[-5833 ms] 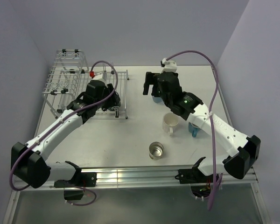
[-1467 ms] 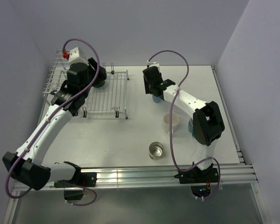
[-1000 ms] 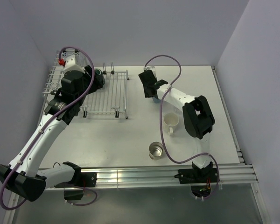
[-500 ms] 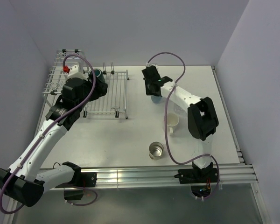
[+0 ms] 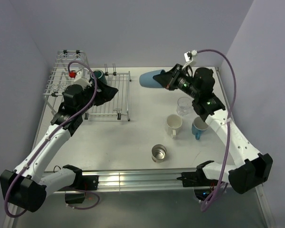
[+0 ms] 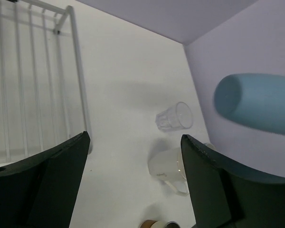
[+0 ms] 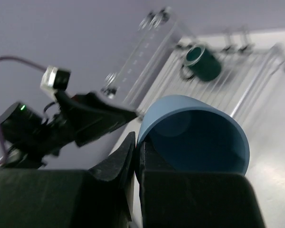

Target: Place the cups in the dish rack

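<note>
Altogether: six cups, one dish rack, two grippers.
Held in the air: one cup, the blue tumbler (image 5: 151,79). It is tipped on its side above the table (image 5: 133,137), closed end toward the rack, to the rack's right and apart from it.
Right gripper (image 5: 169,80): fingers pinched together on the wall of the tumbler's rim. The right wrist view shows one finger inside the mouth and one outside.
In the rack: one cup, the dark teal mug (image 5: 98,75). It stands upside down at the far edge of the flat grid tray of the dish rack (image 5: 129,97).
Left gripper (image 5: 108,92): fingers spread wide with nothing between them. It hangs over the grid tray, near the teal mug and not touching it.
On the table: four cups, all right of the rack and well apart from it.
Clear glass (image 5: 183,105): one, upright, the farthest back of the four.
Cream mug (image 5: 174,124): one, mouth up, just in front of the glass, handle toward the near edge.
Blue mug with white inside (image 5: 198,127): one, just beside the cream mug on its right.
Shiny steel cup (image 5: 158,153): one, mouth up, alone and nearest the arm bases.
Rack sections: two, the flat grid tray and a taller basket at the far left end.
</note>
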Motion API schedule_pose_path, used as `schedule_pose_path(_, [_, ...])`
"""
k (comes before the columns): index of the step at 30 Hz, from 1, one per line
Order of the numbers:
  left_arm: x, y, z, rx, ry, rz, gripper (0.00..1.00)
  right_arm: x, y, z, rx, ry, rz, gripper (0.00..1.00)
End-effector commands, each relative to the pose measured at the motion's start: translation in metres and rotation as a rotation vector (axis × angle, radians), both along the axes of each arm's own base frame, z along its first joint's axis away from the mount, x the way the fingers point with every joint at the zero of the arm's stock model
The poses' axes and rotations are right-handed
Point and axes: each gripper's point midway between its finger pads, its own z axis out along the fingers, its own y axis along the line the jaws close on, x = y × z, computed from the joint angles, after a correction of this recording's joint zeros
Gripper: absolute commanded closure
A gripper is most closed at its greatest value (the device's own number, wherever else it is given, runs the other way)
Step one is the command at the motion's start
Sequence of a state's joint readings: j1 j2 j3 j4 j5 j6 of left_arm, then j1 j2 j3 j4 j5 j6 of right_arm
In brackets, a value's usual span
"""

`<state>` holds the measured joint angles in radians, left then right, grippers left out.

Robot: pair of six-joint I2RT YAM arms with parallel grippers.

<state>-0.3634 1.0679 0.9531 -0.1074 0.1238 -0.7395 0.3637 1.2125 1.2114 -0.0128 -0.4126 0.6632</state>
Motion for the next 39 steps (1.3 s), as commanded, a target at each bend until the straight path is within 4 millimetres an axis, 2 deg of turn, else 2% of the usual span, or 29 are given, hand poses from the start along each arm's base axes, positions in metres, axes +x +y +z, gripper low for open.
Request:
schedule_pose_path(1, [-0.013,-0.023,0.051,-0.153,-0.175,-0.145,0.15,-0.035,0.027,-0.004,0.185,0.05,0.236,1.0])
schedule_pose_path(5, [-0.029,-0.041,0.069,-0.257,-0.22,-0.276,0.14,-0.054,0.025,-0.006,0.289,0.036,0.276,1.0])
schedule_pose_path(7, [-0.03,-0.047,0.072,-0.288,-0.232,-0.317,0.14,-0.065,0.023,0.0,0.33,0.007,0.303,1.0])
schedule_pose_path(12, [-0.03,-0.056,0.058,-0.321,-0.188,-0.361,0.14,-0.082,0.022,0.011,0.43,-0.031,0.369,1.0])
schedule_pose_path(16, [-0.03,-0.059,0.05,-0.312,-0.176,-0.379,0.13,-0.086,0.02,0.013,0.456,-0.038,0.377,1.0])
schedule_pose_path(20, [-0.034,-0.072,0.047,-0.314,-0.167,-0.456,0.11,-0.089,0.021,0.017,0.485,-0.047,0.403,1.0])
schedule_pose_path(27, [-0.05,-0.084,0.063,-0.393,-0.228,-0.562,0.1,-0.09,0.022,0.019,0.524,-0.041,0.433,1.0])
schedule_pose_path(34, [-0.056,-0.088,0.061,-0.462,-0.209,-0.607,0.09,-0.092,0.022,0.022,0.548,-0.047,0.45,1.0])
schedule_pose_path(35, [-0.058,-0.088,0.067,-0.489,-0.223,-0.618,0.09,-0.093,0.021,0.023,0.552,-0.051,0.451,1.0])
schedule_pose_path(39, [-0.063,-0.088,0.069,-0.546,-0.233,-0.643,0.09,-0.095,0.02,0.024,0.557,-0.055,0.451,1.0])
